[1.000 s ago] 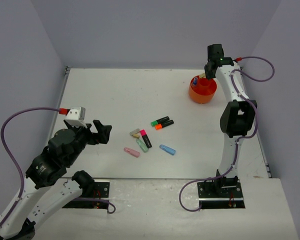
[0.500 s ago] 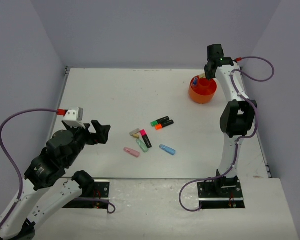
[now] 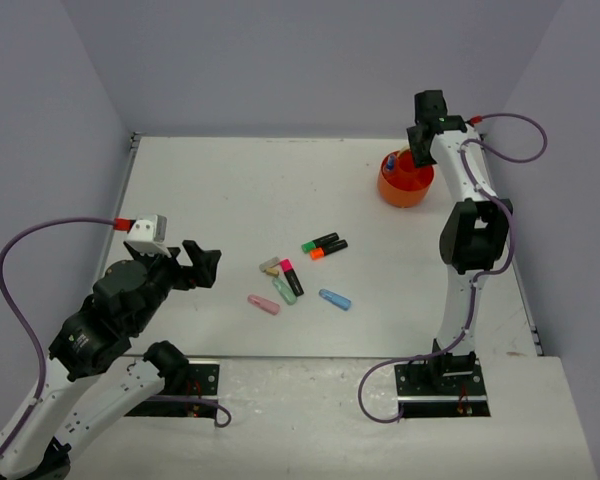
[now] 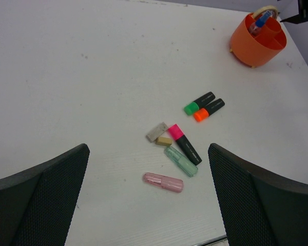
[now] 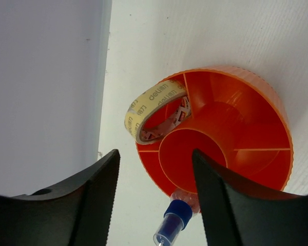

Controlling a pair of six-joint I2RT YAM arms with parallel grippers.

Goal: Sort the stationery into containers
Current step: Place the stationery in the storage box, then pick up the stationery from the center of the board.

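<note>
Hovering just above the orange tub (image 4: pixel 249 51) at the far right of the tabletop (image 4: pixel 66 77), the right fingers (image 5: pixel 92 205) stand spread wide and hold nothing. A tape roll (image 5: pixel 154 97) leans in one compartment, and a blue-capped glue bottle (image 5: pixel 173 218) pokes out past the rim. Well apart, at the near left, the left fingers (image 4: pixel 41 200) hang even wider and empty, facing the unsorted stationery in mid-tabletop. A green-capped highlighter (image 4: pixel 199 103) and an orange-capped highlighter (image 4: pixel 209 110) lie side by side, apparently touching. A pink-capped highlighter (image 4: pixel 184 143) rests against a green eraser (image 4: pixel 180 160), with a pink eraser (image 4: pixel 163 182) just beside them and a blue eraser (image 3: pixel 334 298) a little to the right. A grey scrap (image 4: pixel 157 131) and a tan scrap (image 4: pixel 164 141) sit by the pink cap. The highlighters look light, stiff and smooth-barrelled, likely to roll or slip, so a pinch across the mid-barrel seems safest. The erasers appear small and light, best taken across their narrow width. The close pairs leave little room for a finger between them.
</note>
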